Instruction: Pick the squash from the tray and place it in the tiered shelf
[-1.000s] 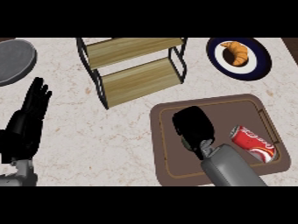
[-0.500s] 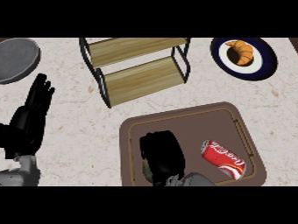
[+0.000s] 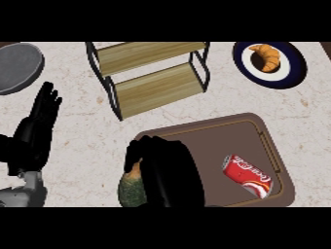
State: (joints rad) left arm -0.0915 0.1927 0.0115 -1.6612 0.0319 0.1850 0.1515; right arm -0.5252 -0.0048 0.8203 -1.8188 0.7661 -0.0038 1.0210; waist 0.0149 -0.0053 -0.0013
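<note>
The squash (image 3: 132, 188), mottled green and tan, is held up above the left edge of the brown tray (image 3: 229, 138), mostly hidden under my right hand (image 3: 165, 168). That black hand lies over the squash with its fingers curled down around it. The tiered shelf (image 3: 150, 75), black wire frame with two wooden boards, stands at the back centre, apart from the tray. My left hand (image 3: 32, 131) rests open at the left with fingers pointing up, holding nothing.
A red soda can (image 3: 248, 175) lies on its side in the tray's right half. A dark blue plate (image 3: 269, 65) with a croissant (image 3: 264, 56) sits at the back right. A grey pan (image 3: 9, 67) is at the back left.
The tray and can have moved further left and lower. My right hand has lifted the squash above the tray's left edge, and the squash now shows beneath it.
</note>
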